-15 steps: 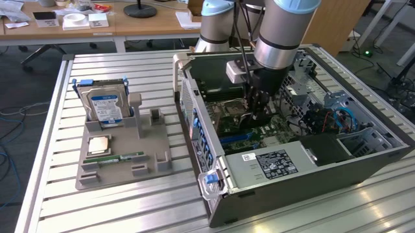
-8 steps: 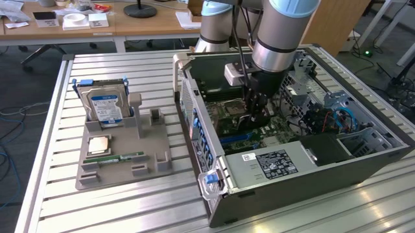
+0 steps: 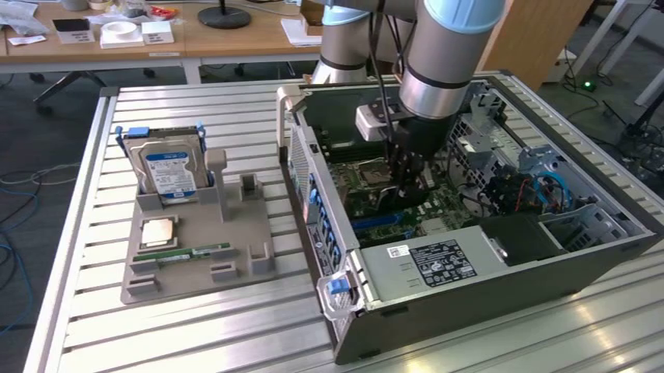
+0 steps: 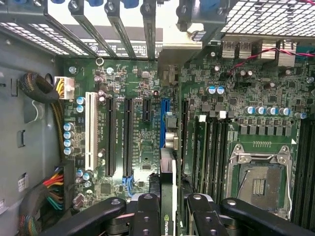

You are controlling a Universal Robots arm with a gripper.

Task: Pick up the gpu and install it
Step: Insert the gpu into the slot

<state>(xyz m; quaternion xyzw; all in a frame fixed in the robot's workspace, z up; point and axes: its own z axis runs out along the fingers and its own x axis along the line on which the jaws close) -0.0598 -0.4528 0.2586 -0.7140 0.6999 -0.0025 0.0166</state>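
Right now the gpu point(image 4: 168, 182) sits between the two fingers point(image 4: 146, 216) of the pincer point(image 4: 173, 219), which is closed on it and grips it by its two flat faces. The card is seen on edge, thin and dark.

Its long axis runs straight away from the pincer, almost on the same line as the blue slot point(image 4: 162, 120) of the board point(image 4: 147, 164). This is the relation that matters: the slot lies under and ahead of the card, parallel to it, and in the wrist view the far end of the card overlaps the near end of the slot. Whether the lower edge touches the slot, I cannot tell.

The black slots point(image 4: 127, 132) lie just beside the card on one side of the pincer. The CPU socket point(image 4: 258, 184) is on the other side, well apart.

In the exterior view the arm stands upright inside the open case point(image 3: 518, 299), which lies on the worktop point(image 3: 207, 334), and the pincer hangs low over the board. I judge that the card is picked up and is being placed, but is not yet surely seated.
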